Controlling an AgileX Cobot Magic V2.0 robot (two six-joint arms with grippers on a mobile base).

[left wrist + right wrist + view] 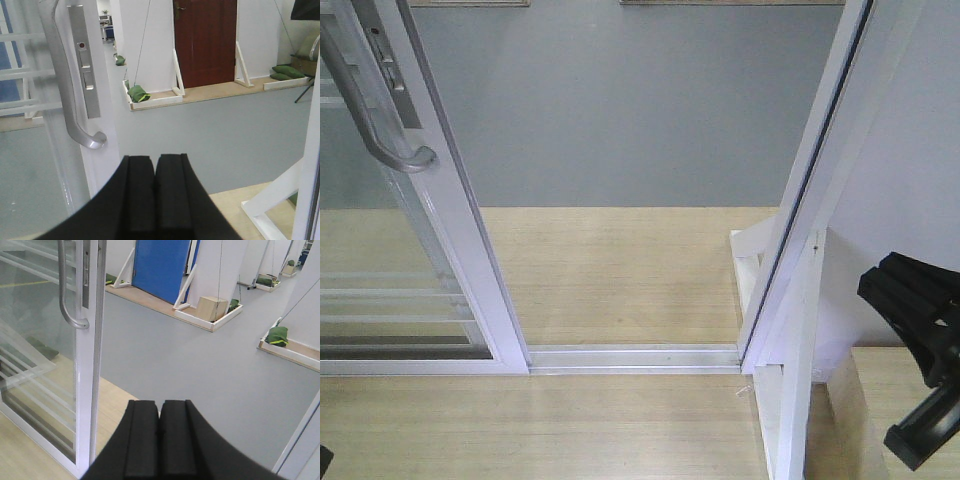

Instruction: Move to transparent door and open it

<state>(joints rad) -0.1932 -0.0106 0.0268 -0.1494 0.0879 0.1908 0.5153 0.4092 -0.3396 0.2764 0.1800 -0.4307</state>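
Observation:
The transparent door (455, 230), clear glass in a white frame with thin white bars, stands slid to the left, leaving a gap over the floor track (630, 355). Its curved grey handle (370, 110) is at the upper left. In the left wrist view the door's stile (102, 100) and handle (67, 90) are just left of and beyond my left gripper (155, 159), which is shut and holds nothing. My right gripper (160, 403) is also shut and bare, with the door (90, 365) and handle (64, 290) to its left. The right arm's black body (920, 320) shows at the right edge.
A fixed white frame post (810, 190) and a white wooden brace (790, 390) bound the gap on the right. Beyond lie grey floor (630, 110), white partitions with green sandbags (138, 93), a red door (205, 40), a blue door (160, 265) and a cardboard box (212, 307).

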